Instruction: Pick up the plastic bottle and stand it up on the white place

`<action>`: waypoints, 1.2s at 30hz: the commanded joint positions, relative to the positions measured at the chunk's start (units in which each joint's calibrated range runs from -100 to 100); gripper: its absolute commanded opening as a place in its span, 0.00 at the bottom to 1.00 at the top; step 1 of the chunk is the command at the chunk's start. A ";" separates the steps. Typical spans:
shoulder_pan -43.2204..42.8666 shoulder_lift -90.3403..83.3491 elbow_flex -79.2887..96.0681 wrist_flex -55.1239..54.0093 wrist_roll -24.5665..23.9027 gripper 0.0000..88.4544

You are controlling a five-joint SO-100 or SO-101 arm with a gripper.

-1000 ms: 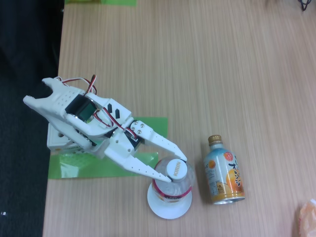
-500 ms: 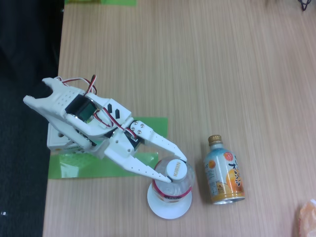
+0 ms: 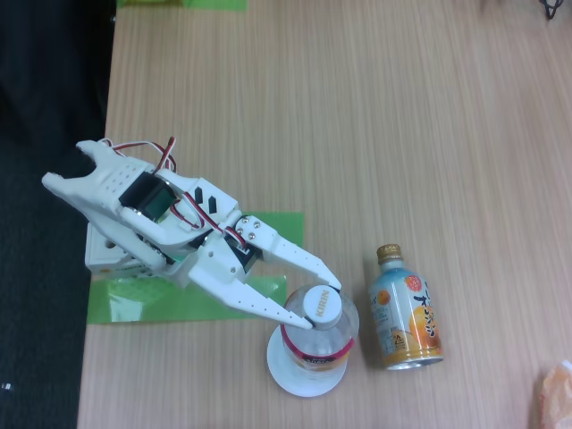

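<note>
In the fixed view the plastic bottle stands upright on the white place, a small round plate near the table's front edge. I look down on its white cap and the pink label band beneath. My white gripper reaches in from the left. One fingertip sits on each side of the cap and neck, touching it, so the gripper is shut on the bottle.
A metal bottle-can with an orange and light-blue label lies just right of the plate. Green tape strips lie under the arm's base, and another lies at the top edge. The table's left edge drops to dark floor. Bare wood stretches above and right.
The bottle's top and my fingertips have shifted slightly to the right; the bottle now stands a little straighter on the plate.
</note>
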 commanded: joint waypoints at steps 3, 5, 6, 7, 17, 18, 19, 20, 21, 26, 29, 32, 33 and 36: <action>0.24 0.22 0.94 -1.33 -0.17 0.18; 0.24 0.22 1.30 -1.33 -0.17 0.18; 0.24 0.22 1.30 -1.33 -0.17 0.18; 0.24 0.22 1.30 -1.33 -0.17 0.18; 0.32 0.22 1.39 -1.41 0.19 0.18; 0.32 0.30 1.48 -1.41 0.19 0.18; 0.32 0.30 1.66 -1.41 0.19 0.18; 0.32 0.30 1.93 -1.50 0.19 0.18; 0.39 0.30 2.02 -1.50 0.19 0.18; 0.39 0.30 2.02 -1.50 0.19 0.18; 0.39 0.30 2.02 -1.50 0.19 0.18; 0.39 0.22 2.30 -1.50 0.19 0.18; 0.39 0.22 2.30 -1.50 0.19 0.18; 0.39 -0.03 2.30 -1.50 -0.07 0.18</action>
